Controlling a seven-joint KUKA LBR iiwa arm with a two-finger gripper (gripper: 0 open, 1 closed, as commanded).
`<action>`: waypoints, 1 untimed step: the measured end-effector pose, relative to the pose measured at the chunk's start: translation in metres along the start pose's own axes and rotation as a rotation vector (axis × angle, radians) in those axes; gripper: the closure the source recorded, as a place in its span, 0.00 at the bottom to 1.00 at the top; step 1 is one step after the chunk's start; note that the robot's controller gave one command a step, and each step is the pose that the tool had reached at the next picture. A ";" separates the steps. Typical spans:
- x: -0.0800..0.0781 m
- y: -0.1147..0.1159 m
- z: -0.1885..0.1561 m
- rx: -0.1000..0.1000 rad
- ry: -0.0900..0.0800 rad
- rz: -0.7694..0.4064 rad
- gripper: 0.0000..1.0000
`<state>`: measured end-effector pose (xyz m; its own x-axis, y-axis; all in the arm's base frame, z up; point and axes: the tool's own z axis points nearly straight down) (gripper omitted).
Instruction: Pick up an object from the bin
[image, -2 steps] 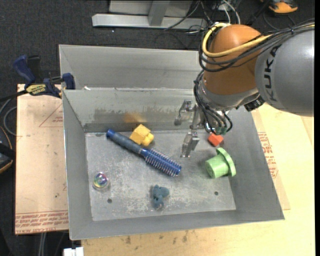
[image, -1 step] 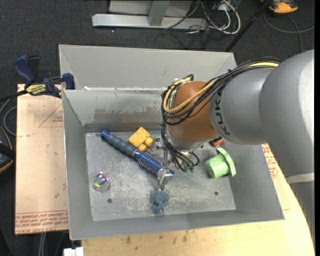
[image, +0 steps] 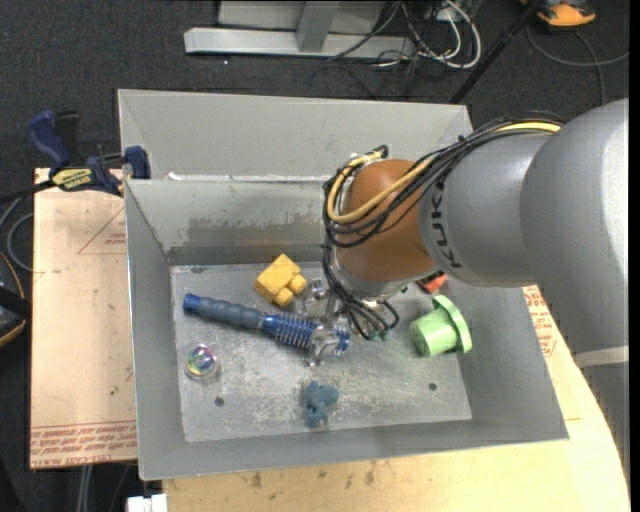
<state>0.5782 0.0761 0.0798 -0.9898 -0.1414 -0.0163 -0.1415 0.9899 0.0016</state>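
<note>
Blue brush (image: 240, 318) lies across bin (image: 400, 390) floor, left of centre: handle toward left wall, bristled head under gripper (image: 328, 330). Gripper low at head end. How wide it stands, and whether it has hold of brush: cannot tell, since wrist (image: 385, 225) hides it. Yellow block (image: 280, 280) just beside brush, on far side. Green spool (image: 438, 332) well apart on right. Small blue-grey lump (image: 319, 402) near front.

Judgement: take 1 object only. Straddle brush across its narrow width, close squarely, lift straight up. Long handle likely to droop or swing. Avoid catching block.
</note>
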 end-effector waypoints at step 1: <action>-0.003 -0.005 -0.121 0.002 0.007 -0.024 1.00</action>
